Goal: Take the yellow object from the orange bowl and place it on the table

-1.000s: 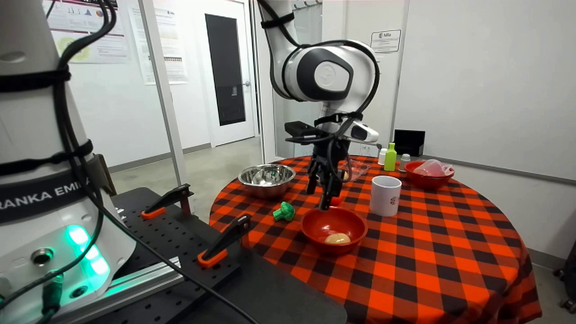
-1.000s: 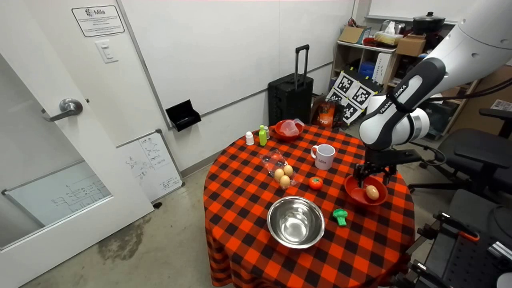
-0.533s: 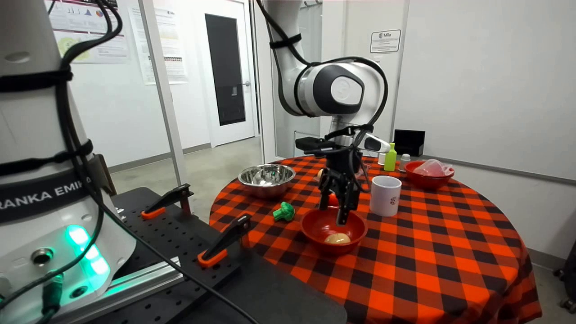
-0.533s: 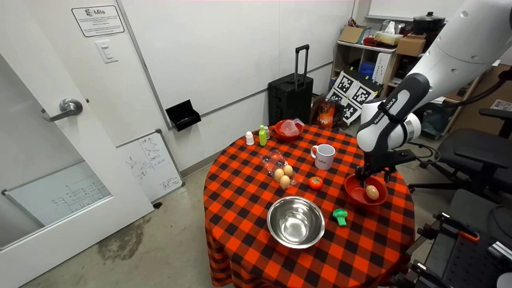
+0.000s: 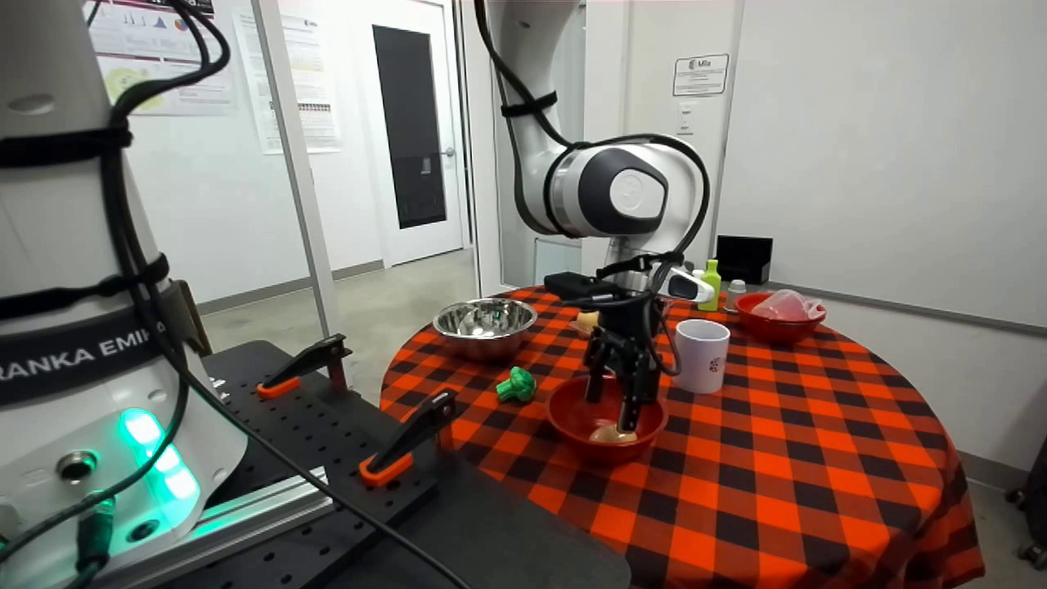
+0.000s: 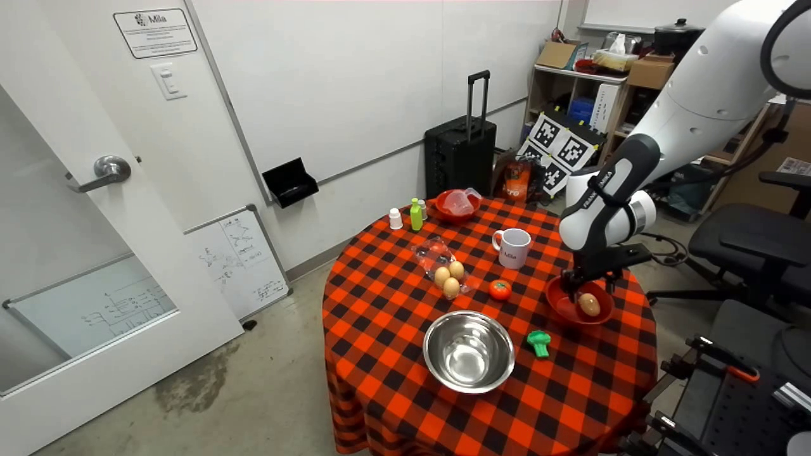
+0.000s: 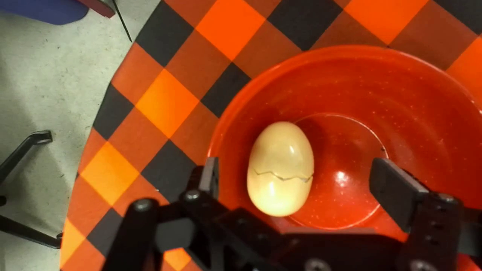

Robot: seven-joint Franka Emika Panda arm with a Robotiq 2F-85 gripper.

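Observation:
The yellow object (image 7: 280, 169) is a pale-yellow egg with a zigzag seam, lying in the orange bowl (image 7: 376, 82) against its left side in the wrist view. The bowl (image 5: 568, 429) stands on the table (image 5: 777, 458) with the red-and-black checked cloth. In both exterior views the egg shows inside it (image 5: 609, 436), (image 6: 589, 305). My gripper (image 7: 297, 177) is open and empty, with one finger on each side of the egg and a gap to both. The egg sits nearer the left finger. In the exterior views my fingertips (image 5: 611, 411) are down at the bowl's opening.
Green toy broccoli (image 5: 516, 384) lies beside the bowl. A white mug (image 5: 701, 357), steel bowl (image 6: 469, 354), red tomato (image 6: 500, 291) and brown eggs (image 6: 450, 287) stand around. Farther back are another red bowl (image 6: 451, 212) and a green bottle (image 6: 415, 215).
My open gripper has moved down to the orange bowl and a little to the right in an exterior view. The egg and the bowl have not moved.

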